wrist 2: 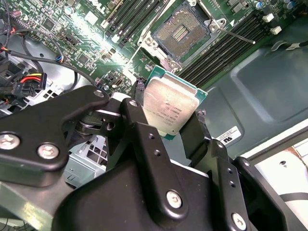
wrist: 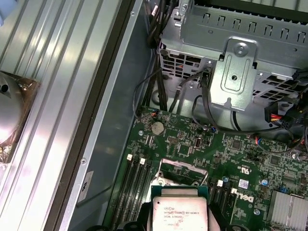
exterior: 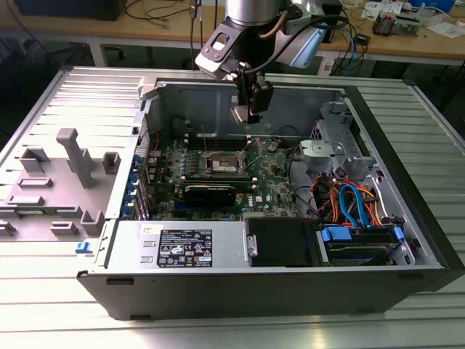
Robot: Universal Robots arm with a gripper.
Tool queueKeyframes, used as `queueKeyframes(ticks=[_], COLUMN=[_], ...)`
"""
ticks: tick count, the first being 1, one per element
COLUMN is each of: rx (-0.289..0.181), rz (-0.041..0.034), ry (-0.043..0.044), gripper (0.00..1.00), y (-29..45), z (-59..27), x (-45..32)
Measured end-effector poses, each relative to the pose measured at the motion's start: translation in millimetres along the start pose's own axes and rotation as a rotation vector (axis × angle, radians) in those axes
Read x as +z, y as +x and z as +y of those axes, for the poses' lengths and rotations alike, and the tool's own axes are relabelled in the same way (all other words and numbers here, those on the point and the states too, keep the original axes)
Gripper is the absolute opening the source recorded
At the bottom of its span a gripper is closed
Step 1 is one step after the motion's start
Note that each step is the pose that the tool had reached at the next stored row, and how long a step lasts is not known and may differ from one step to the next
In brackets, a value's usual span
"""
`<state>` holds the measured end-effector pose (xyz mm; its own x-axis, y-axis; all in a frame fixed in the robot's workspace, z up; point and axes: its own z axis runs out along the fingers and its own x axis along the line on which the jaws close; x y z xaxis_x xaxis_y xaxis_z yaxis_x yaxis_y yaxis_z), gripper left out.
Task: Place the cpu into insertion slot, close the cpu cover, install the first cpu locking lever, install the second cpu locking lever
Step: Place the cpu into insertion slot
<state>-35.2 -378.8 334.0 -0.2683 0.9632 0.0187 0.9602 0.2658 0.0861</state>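
Ribbed metal counter (exterior: 218, 331) carries open computer case (exterior: 240, 287). Tool (exterior: 248, 110) clenched on cpu (wrist 2: 171, 103) edges, held aloft. Insertion slot (wrist 2: 180, 30) lies uncovered below tool, apart.

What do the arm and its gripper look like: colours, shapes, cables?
The arm is a shiny grey metal tube; a black cable loops beside its wrist. The gripper is matt black: jointed flat bars, silver screws, two narrow fingers.

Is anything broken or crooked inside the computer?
Nothing looks broken, spilled or crooked. The chip isn't lying loose: the gripper holds it in the air, near the open, empty socket.
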Motion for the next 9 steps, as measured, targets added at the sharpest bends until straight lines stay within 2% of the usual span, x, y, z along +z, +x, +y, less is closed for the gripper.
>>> queueKeyframes(ticks=[9], rx=[0.0], rz=[0.0], ry=[0.0], gripper=[0.55], y=[0.0], z=[0.0], x=[0.0])
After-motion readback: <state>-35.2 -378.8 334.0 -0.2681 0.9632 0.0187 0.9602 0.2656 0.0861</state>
